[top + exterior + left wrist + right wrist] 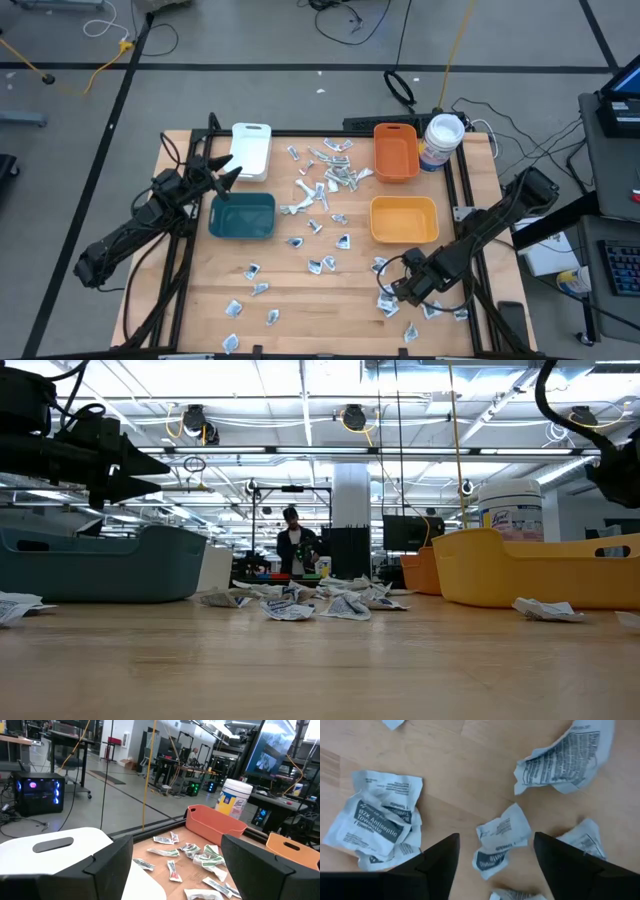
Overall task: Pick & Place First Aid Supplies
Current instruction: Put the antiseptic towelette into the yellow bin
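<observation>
Several small white-grey packets lie flat on the wooden table: a cluster (pixel 330 172) between the bins, more along the near edge (pixel 255 290) and a few by the right arm (pixel 385 300). My right gripper (pixel 390 290) is open and points down above that group. In the right wrist view its fingers stand on either side of one crumpled packet (pixel 501 842) without touching it. My left gripper (pixel 236 172) is open and hovers level between the white bin (pixel 251 150) and the teal bin (pixel 242 216). It shows high over the teal bin (pixel 100 565) in the low view.
An orange bin (pixel 396 152) and a yellow bin (pixel 404 220) stand on the right half, with a round white-lidded tub (pixel 441 141) at the far right corner. Bare wood lies between the near packets. A person (pixel 292 545) stands far back in the room.
</observation>
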### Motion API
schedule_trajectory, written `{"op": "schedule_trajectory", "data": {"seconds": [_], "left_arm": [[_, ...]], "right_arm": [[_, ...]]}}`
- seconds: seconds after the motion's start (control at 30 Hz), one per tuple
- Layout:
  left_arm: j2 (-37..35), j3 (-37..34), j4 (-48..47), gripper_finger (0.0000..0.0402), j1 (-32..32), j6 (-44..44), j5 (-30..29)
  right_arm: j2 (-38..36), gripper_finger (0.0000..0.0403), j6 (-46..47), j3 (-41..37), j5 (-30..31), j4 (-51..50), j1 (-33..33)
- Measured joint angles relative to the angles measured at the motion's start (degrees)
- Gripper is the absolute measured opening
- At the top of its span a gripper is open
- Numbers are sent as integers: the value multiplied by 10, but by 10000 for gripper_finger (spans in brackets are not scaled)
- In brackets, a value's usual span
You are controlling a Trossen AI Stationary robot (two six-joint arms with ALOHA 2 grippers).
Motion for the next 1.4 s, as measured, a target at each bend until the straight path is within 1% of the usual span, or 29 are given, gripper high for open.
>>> {"op": "schedule_trajectory", "data": {"seconds": [0.13,0.37,0.4,0.53,0.67,0.77,0.93,1.13,1.3,1.4], "left_arm": [[0,0,0,306,0,0,0],[0,0,0,306,0,0,0],[0,0,0,306,0,0,0],[0,0,0,305,0,0,0],[0,0,0,306,0,0,0],[0,0,0,306,0,0,0],[0,0,0,306,0,0,0],[0,0,0,306,0,0,0],[0,0,0,306,0,0,0],[0,0,0,306,0,0,0]], "right_arm": [[0,178,3,-11,-9,19,0],[0,25,17,-16,-16,33,0],[0,15,15,-16,-15,38,0],[-1,15,-1,-2,-16,33,0],[-14,6,-75,27,-16,23,-3],[-25,6,-165,54,-17,0,-12],[-41,4,-339,94,-59,-77,-35],[-57,4,-539,118,-60,-160,-65],[-57,4,-664,142,-55,-225,-130],[-57,4,-722,148,-39,-244,-180]]}}
